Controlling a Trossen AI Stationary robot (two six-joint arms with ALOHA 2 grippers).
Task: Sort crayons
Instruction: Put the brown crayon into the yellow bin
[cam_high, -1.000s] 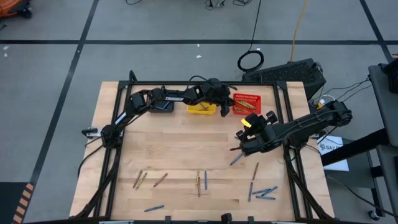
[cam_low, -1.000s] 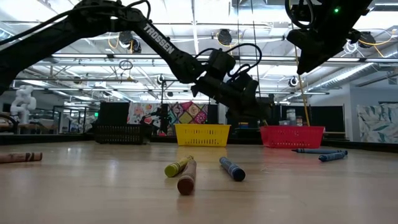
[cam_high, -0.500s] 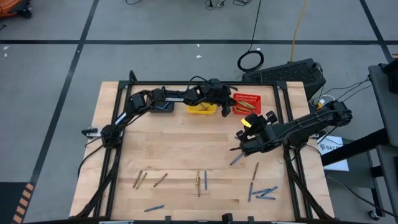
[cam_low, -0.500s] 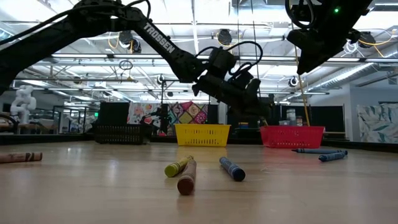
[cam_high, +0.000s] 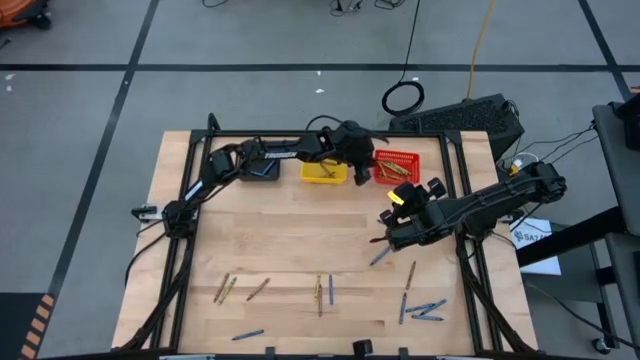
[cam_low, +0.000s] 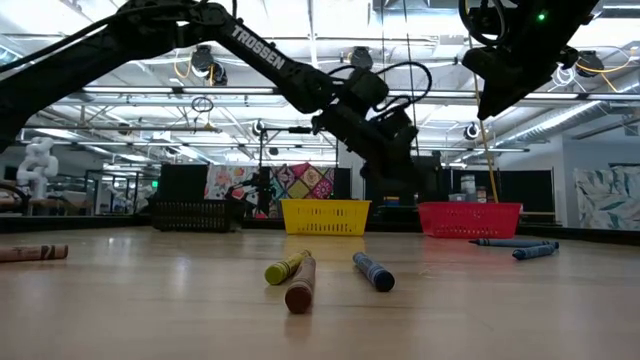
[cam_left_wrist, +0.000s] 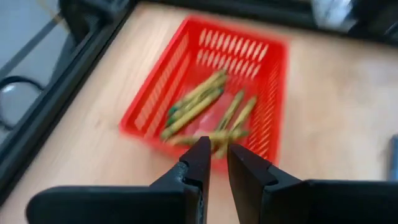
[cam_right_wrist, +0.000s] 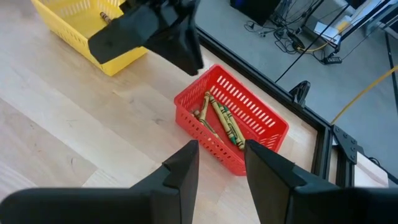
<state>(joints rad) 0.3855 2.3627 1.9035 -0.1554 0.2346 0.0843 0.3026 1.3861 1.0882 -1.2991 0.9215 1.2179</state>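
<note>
The one readable text is "TROSSEN", in white capitals along the left arm (cam_low: 262, 52) in the low view; a white sheet (cam_high: 533, 238) beside the table bears print too small to read

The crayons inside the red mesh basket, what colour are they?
The crayons in the red mesh basket are olive-yellow, one with a darker green end; the right wrist view shows it best.

The left gripper (cam_high: 361, 176) sits a little farther back and higher than a second ago, its wrist tipped more steeply between the yellow basket (cam_high: 323, 173) and the red basket (cam_high: 397, 167).
</note>
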